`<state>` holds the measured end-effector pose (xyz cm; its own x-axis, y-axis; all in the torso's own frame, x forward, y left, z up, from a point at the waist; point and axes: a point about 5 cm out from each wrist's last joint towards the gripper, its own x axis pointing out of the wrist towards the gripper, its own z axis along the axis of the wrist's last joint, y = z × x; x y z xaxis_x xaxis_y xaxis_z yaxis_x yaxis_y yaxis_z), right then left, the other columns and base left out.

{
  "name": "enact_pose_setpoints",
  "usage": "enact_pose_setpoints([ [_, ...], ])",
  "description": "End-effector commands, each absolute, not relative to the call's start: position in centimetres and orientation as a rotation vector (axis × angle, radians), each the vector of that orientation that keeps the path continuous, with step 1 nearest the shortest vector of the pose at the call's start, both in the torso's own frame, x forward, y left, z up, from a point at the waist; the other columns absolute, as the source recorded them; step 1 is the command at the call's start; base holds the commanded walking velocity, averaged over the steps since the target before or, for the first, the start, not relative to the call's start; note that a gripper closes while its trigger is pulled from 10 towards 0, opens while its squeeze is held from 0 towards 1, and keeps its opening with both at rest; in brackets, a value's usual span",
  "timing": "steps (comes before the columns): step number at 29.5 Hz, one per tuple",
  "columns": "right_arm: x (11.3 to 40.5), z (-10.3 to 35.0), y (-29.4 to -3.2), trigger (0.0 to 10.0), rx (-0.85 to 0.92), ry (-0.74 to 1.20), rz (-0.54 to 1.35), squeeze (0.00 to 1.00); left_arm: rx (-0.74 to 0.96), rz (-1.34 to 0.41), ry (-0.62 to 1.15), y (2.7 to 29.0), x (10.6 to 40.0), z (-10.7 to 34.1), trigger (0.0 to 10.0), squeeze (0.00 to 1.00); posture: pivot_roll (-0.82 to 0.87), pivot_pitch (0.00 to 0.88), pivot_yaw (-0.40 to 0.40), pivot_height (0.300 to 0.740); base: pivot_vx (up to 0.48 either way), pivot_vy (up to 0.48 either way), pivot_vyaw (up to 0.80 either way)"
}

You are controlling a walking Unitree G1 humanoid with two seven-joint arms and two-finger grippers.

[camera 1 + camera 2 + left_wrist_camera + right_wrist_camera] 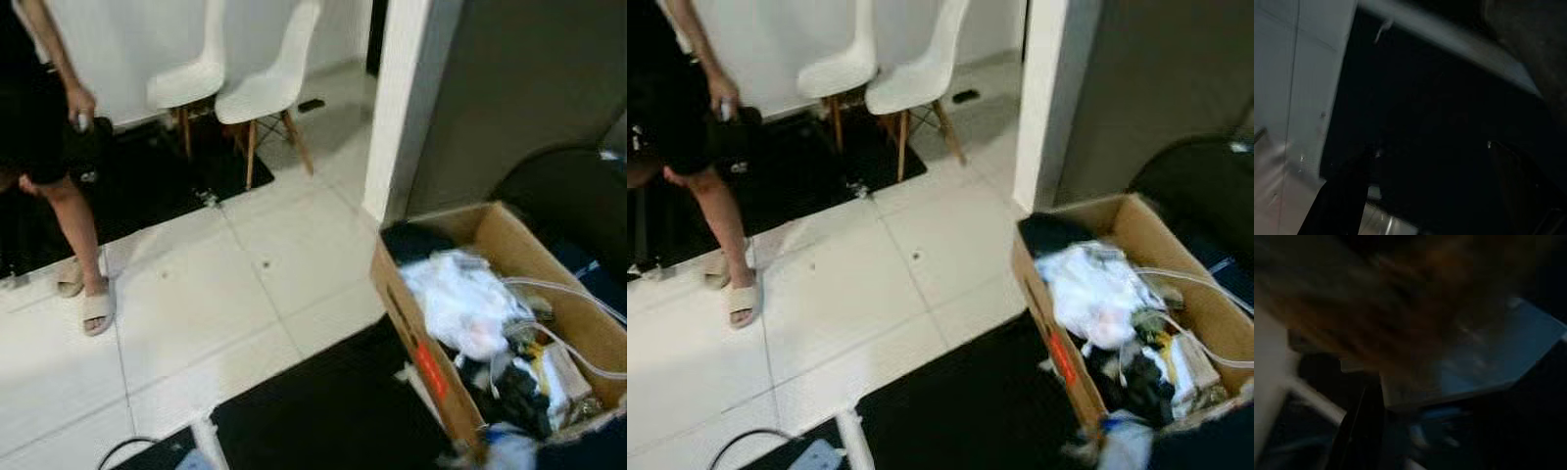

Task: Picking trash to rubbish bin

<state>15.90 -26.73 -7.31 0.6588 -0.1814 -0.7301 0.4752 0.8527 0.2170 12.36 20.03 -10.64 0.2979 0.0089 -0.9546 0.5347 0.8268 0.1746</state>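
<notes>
Right gripper reaching to the box: full box (495, 245) near right, person (39, 127) far left, gripper states unreadable.

I see glossy white floor tiles (245, 294), a matt black mat (323, 411), a brown cardboard box (509, 240) holding crinkled white plastic (460, 299), and smooth plastic chairs (265, 88) on what look like wooden legs.

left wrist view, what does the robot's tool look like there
Very dark picture. One long black finger of the left tool can be made out as a flat, tapering silhouette against the pale floor tiles. No markings or cables can be made out.
</notes>
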Motion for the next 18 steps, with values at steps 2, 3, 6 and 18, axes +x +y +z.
enact_pose_setpoints([
  [2, 25.1, 1.5, -29.9, 10.0, 0.615, 0.139, -0.167, 0.0, 0.525, -0.377, 1.258, 20.4, 11.4, -10.9, 10.0, 0.0, -0.01, 0.07, 0.08, 0.74, 0.0, 0.0, 0.0],
  [3, 25.1, 1.5, -29.9, 10.0, 0.615, 0.139, -0.167, 0.0, 0.525, -0.377, 1.258, 20.4, 11.4, -10.9, 10.0, 0.0, -0.01, 0.07, 0.08, 0.74, 0.0, 0.0, 0.0],
  [6, 28.2, 7.4, -31.3, 10.0, 0.618, -0.157, -0.003, 0.0, 0.519, -0.378, 1.26, 20.4, 11.2, -10.9, 10.0, 0.0, -0.01, 0.07, 0.08, 0.74, 0.0, 0.0, 0.0],
  [18, 30.4, 9.9, -28.4, 10.0, 0.288, -0.036, 0.368, 0.0, 0.502, -0.378, 1.268, 20.1, 10.6, -11.1, 10.0, 0.0, 0.0, 0.083, 0.066, 0.74, 0.0, 0.0, 0.0],
])
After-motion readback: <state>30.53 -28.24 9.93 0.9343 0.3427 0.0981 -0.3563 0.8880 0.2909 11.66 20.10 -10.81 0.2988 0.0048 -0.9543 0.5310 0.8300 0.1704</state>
